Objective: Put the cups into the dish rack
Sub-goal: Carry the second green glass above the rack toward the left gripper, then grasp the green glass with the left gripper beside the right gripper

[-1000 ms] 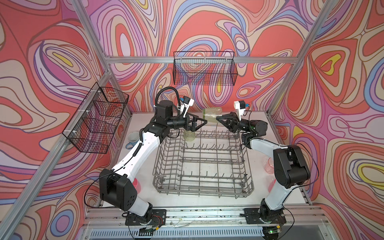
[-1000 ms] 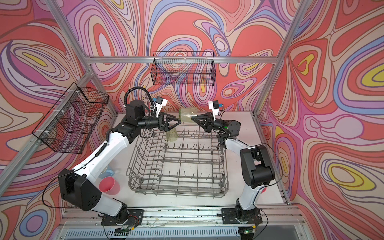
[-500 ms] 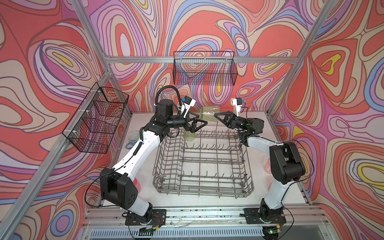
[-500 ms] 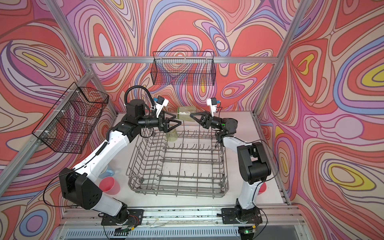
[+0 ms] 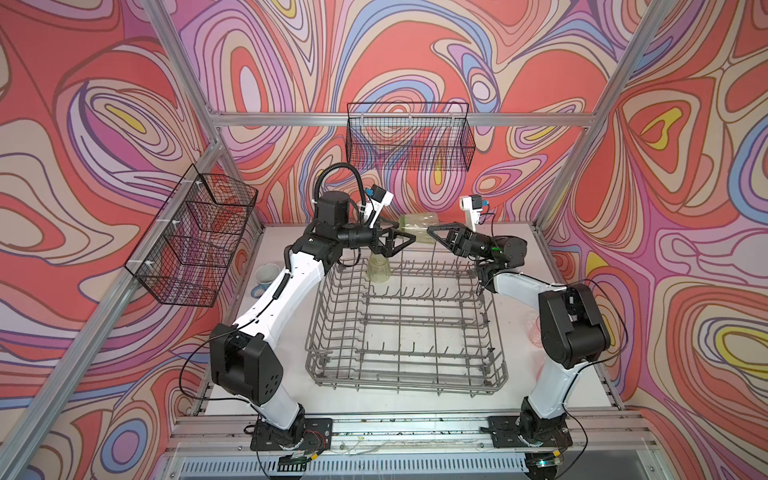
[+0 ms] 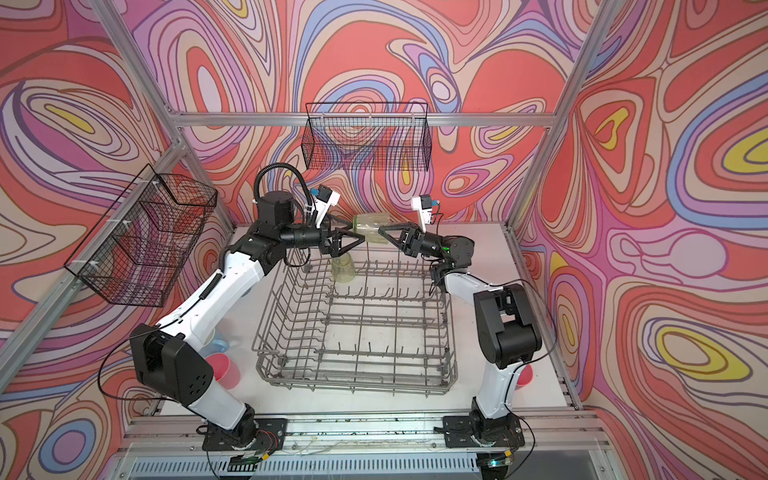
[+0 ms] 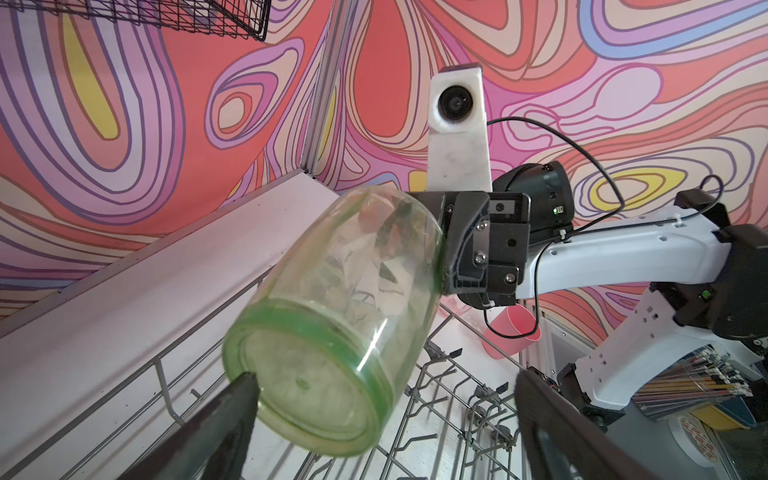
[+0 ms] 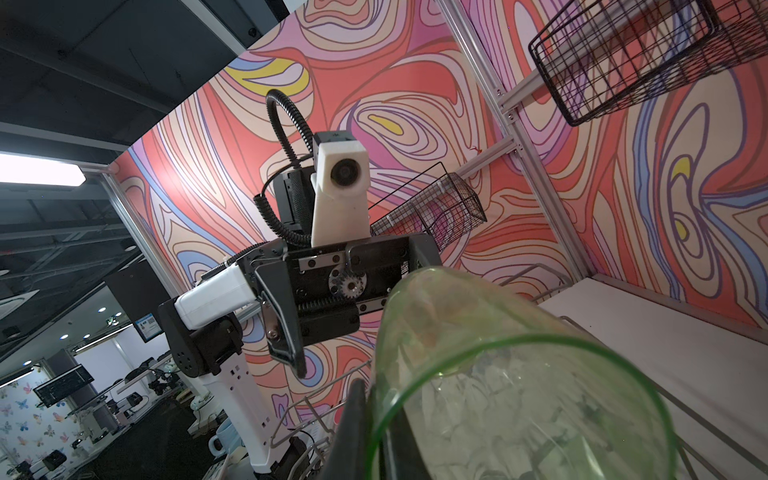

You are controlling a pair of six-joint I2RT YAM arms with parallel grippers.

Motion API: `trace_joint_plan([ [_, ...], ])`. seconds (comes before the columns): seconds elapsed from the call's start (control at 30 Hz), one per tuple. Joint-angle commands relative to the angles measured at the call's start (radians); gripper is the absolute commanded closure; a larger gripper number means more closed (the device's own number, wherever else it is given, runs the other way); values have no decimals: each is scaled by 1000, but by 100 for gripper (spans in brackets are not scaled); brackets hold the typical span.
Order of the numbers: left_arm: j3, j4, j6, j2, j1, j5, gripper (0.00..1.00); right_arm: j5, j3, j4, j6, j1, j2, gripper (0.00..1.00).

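My right gripper [image 5: 431, 229] is shut on the rim of a yellow-green tumbler [image 5: 417, 226], one of the cups. It holds the tumbler on its side above the back edge of the grey dish rack [image 5: 405, 384]. The left gripper [image 5: 405, 231] faces it, open, one finger on each side of the tumbler's base [image 7: 307, 390]. In the right wrist view the fingers [image 8: 357, 424] pinch the green rim. A second yellow-green tumbler [image 5: 379, 268] stands upside down in the rack's back left part. Loose cups: blue mug [image 5: 266, 276], pink cup [image 6: 224, 370], translucent pink tumbler [image 5: 534, 328].
Black mesh baskets hang on the back wall [image 5: 409, 137] and the left wall [image 5: 195, 241]. Another pink cup [image 6: 524, 374] stands behind the right arm's base. A blue mug [image 6: 218, 340] sits under the left arm. Aluminium posts frame the table.
The right arm has carried the tumbler slightly left, bringing its base between the left gripper's fingers. The left gripper has stayed open in nearly the same place.
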Motion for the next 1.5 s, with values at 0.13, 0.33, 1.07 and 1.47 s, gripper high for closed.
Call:
trace_joint_plan([
  [0.13, 65, -2, 14, 47, 17, 64, 2, -8, 40, 26, 27, 17, -46, 100],
  [0.33, 73, 45, -32, 68, 16, 142, 2, -4, 47, 25, 39, 25, -50, 100],
  [1.07, 104, -99, 76, 50, 26, -15, 2, 3, 50, 27, 55, 46, -71, 100],
  [1.47, 168, -78, 21, 95, 36, 212, 2, -5, 63, 27, 62, 56, -65, 100],
])
